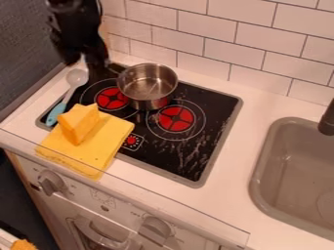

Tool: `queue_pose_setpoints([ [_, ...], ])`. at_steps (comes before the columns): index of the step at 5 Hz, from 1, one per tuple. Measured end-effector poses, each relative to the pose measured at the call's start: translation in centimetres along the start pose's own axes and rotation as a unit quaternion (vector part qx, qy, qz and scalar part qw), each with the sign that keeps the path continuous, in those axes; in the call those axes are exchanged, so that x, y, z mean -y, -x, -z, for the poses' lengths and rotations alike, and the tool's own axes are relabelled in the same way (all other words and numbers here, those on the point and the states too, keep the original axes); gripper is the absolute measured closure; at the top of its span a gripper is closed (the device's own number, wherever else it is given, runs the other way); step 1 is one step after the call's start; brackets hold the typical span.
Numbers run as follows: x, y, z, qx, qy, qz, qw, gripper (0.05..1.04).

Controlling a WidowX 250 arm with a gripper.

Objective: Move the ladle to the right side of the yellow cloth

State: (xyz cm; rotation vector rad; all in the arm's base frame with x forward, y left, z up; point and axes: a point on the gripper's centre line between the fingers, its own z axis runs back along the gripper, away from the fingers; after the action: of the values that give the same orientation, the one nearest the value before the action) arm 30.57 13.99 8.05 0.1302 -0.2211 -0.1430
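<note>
On the far left, toward 10 o'clock, I have the ladle with a pale grey bowl and a light-blue handle (56, 114). It lies at a slant on the left edge of the stovetop, bowl toward 12 and handle toward 7, on the left of the cloth. At 9 o'clock an orange-yellow cheese-like wedge (79, 123) stands on the folded yellow cloth (90, 152), which overlaps the stovetop's near-left corner. My black two-finger gripper (83, 64) hangs between 10 and 11 o'clock, near the ladle's bowl, fingers apart; I see nothing held. Toward 11 a shiny metal saucepan (149, 88) sits upright on the black glass stovetop with red burner marks (219, 105). The grey sink (261, 161) is at 4, and a dark faucet (328, 119) at 3.
</note>
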Motion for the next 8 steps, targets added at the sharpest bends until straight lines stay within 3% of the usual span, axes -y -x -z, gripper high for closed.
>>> queue_pose_setpoints([
  [1,-2.3,1.9,3.3,-0.032,-0.013,-0.064,0.9973,0.082],
  [2,-3.9,2.7,5.4,-0.043,-0.009,-0.108,0.9932,0.082],
  [4,-6.0,3.9,6.5,-0.044,0.008,-0.146,0.9883,0.082],
  [5,-6.5,4.5,7.4,-0.053,0.017,-0.162,0.9853,0.146],
  [7,-5.9,3.8,7.8,-0.066,0.015,-0.134,0.9887,0.673],
  [8,-5.1,3.5,7.7,-0.071,0.013,-0.116,0.9906,0.888],
])
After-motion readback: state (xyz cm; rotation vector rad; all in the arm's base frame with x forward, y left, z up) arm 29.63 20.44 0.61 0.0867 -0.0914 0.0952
